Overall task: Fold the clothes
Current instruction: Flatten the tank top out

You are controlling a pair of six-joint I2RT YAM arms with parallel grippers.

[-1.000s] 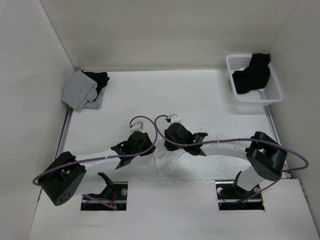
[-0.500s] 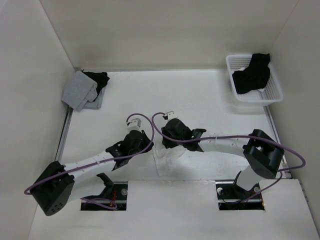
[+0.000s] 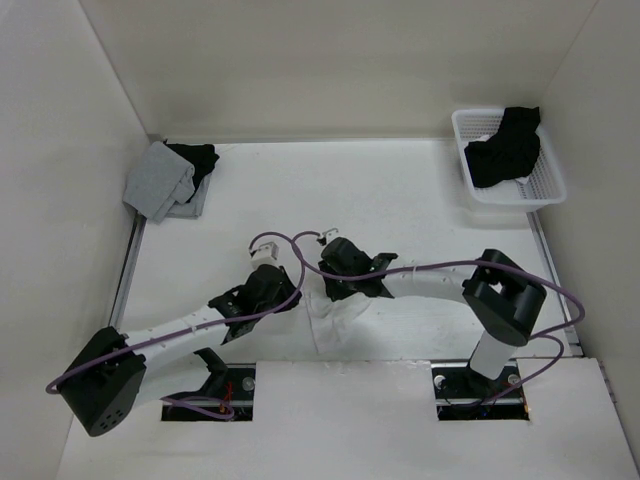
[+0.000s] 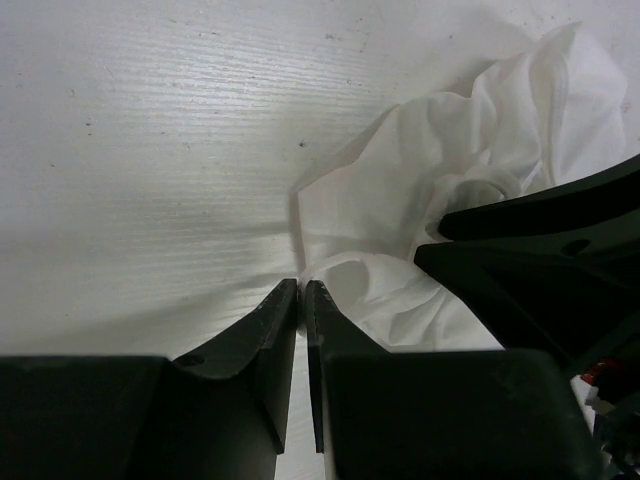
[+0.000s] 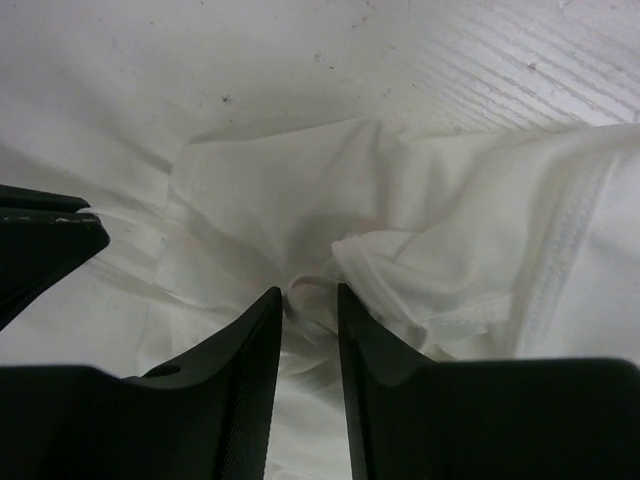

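Observation:
The clothes (image 3: 336,318) are one crumpled white garment lying on the table between the two arms, also seen in the left wrist view (image 4: 400,200) and the right wrist view (image 5: 450,230). My left gripper (image 3: 296,299) is low at the garment's left edge, its jaws (image 4: 302,286) shut on a thin edge of fabric. My right gripper (image 3: 334,294) is over the garment's top part. Its jaws (image 5: 308,296) stand a little apart with a loose fold of cloth between them, and they are closing on it. The right gripper's body (image 4: 540,250) shows dark in the left wrist view.
A grey garment (image 3: 160,180) with a black one (image 3: 197,156) lies at the back left corner. A white basket (image 3: 510,200) holding a black garment (image 3: 505,148) stands at the back right. White walls close in the table on three sides.
The left jaws have closed on the garment's edge. The right arm has swung left, bringing its gripper over the garment, and its jaws have widened.

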